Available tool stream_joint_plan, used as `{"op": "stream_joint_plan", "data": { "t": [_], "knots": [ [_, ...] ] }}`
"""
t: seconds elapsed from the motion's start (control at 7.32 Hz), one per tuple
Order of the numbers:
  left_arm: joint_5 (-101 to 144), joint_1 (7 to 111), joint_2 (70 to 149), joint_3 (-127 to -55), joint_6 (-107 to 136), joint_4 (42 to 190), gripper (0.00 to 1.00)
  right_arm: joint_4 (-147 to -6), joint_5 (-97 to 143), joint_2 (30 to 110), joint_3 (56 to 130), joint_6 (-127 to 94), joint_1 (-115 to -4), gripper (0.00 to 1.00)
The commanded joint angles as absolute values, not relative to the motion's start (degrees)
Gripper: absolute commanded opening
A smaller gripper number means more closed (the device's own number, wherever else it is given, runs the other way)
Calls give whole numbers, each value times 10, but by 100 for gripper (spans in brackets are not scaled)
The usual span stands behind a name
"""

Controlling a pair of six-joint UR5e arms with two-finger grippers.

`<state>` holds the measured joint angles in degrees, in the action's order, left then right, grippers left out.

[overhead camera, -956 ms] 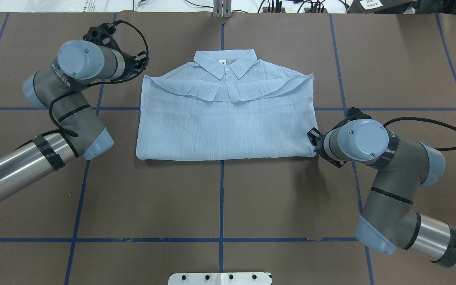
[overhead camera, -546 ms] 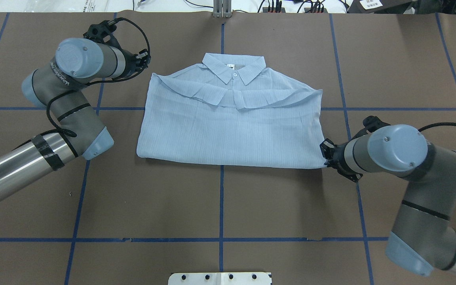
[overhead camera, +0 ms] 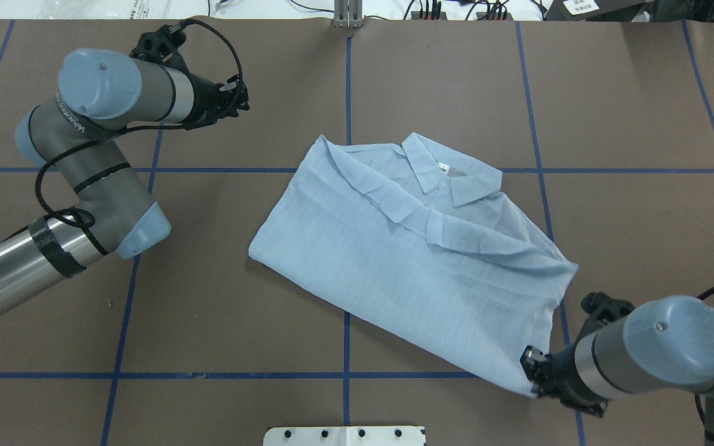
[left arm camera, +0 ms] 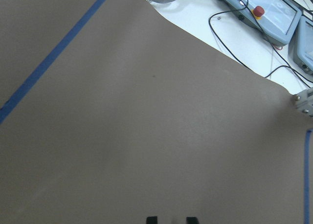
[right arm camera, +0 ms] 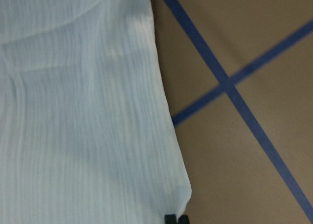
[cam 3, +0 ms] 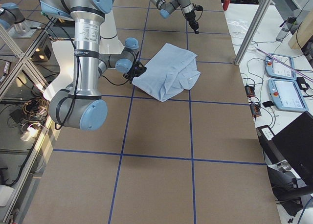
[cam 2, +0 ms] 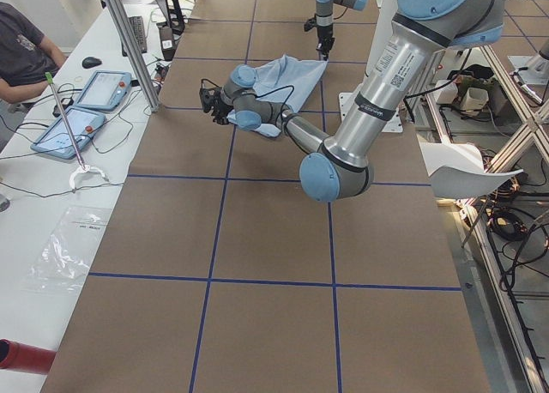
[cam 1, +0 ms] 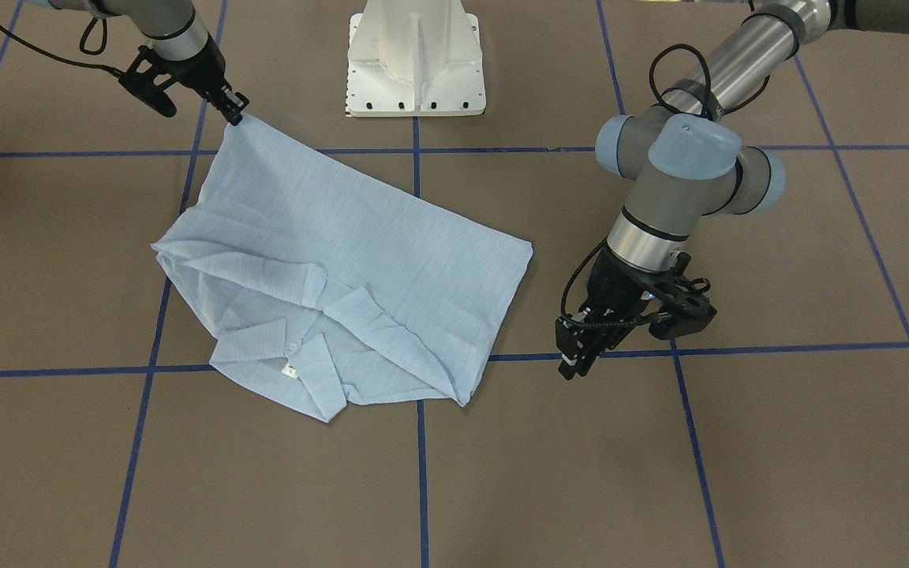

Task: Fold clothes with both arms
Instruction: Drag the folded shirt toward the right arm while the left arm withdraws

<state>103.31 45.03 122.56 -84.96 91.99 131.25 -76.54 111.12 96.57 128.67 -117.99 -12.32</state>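
Observation:
The clothes are one folded light-blue shirt (overhead camera: pixel 394 266) that lies slantwise on the brown table, collar (overhead camera: pixel 453 176) and white neck tag up. My right gripper (overhead camera: pixel 532 367) is shut on the shirt's near right corner, close to the robot's base; the front view shows that same gripper (cam 1: pixel 235 113) pinching the corner, and in the right wrist view the cloth (right arm camera: pixel 88 111) ends at its tips. My left gripper (overhead camera: pixel 244 99) hovers over bare table, far left of the shirt, and is open. Its fingertips (left arm camera: pixel 152 219) stand slightly apart with nothing between them.
Blue tape lines (overhead camera: pixel 346 347) divide the brown table cover into squares. The white pedestal base (cam 1: pixel 415 55) stands at the robot's edge. A seated person (cam 2: pixel 21 50) and teach pendants (cam 2: pixel 94 88) are at a side table beyond the far edge.
My right gripper has pulled the shirt's corner toward the robot's base and to the right, so the shirt slid right and turned slantwise. The left gripper rose, edged right and stays off the shirt.

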Motion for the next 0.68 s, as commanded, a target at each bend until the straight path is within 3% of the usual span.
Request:
{"op": "stream_joint_plan", "data": {
  "t": [0.0, 0.14, 0.27, 0.55],
  "knots": [
    [1080, 446, 1215, -891, 972, 1312, 34, -766, 1142, 985, 1314, -1234, 6, 19],
    [1093, 445, 1203, -916, 1002, 1312, 35, -766, 1138, 989, 1315, -1234, 35, 31],
    [1094, 425, 1175, -957, 1036, 1310, 37, -766, 1137, 987, 1315, -1234, 43, 99],
    [1091, 382, 1137, -1011, 1088, 1307, 43, -765, 1142, 984, 1326, -1232, -48, 100]
  ]
}}
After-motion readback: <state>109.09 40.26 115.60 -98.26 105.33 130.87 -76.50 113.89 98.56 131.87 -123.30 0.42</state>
